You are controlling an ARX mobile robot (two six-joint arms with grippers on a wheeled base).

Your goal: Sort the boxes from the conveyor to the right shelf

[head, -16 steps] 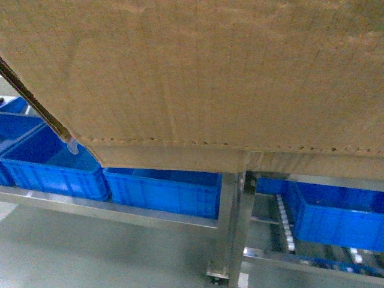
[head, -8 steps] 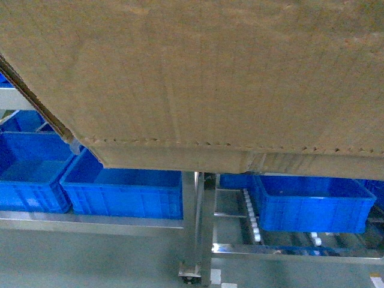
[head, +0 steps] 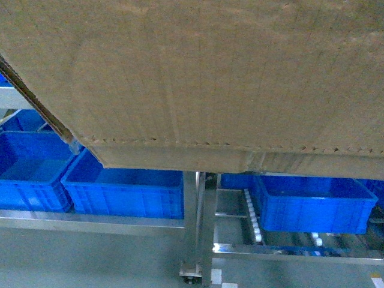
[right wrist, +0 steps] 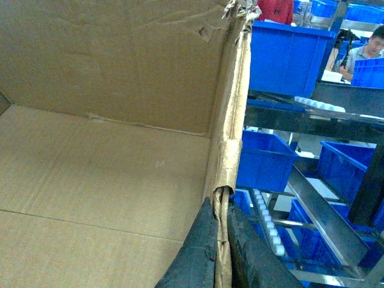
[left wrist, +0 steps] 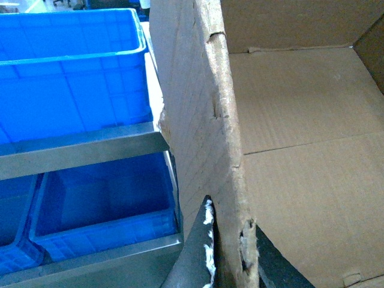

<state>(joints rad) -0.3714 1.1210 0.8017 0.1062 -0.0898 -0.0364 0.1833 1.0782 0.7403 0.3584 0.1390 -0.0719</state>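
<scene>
A large brown cardboard box (head: 204,72) fills the upper head view, held up off the floor. My left gripper (left wrist: 231,240) is shut on the box's left wall (left wrist: 204,120), one finger (left wrist: 198,252) outside and one inside. My right gripper (right wrist: 222,207) is shut on the torn right wall (right wrist: 231,108), pinching the cardboard edge. The box's inside (right wrist: 90,162) is empty. The steel shelf (head: 201,222) with white rollers (head: 252,216) stands just ahead and below the box. The conveyor is out of view.
Blue plastic crates (head: 126,189) (head: 312,201) sit on the shelf's lower tier, more on upper tiers (left wrist: 72,60) (right wrist: 288,54). A shelf post with a caster (head: 191,273) stands on the grey floor. A person (right wrist: 366,51) is at the far right.
Over the second the shelf and crates slid left in the head view, then nearly settled. The box stays fixed in both grips.
</scene>
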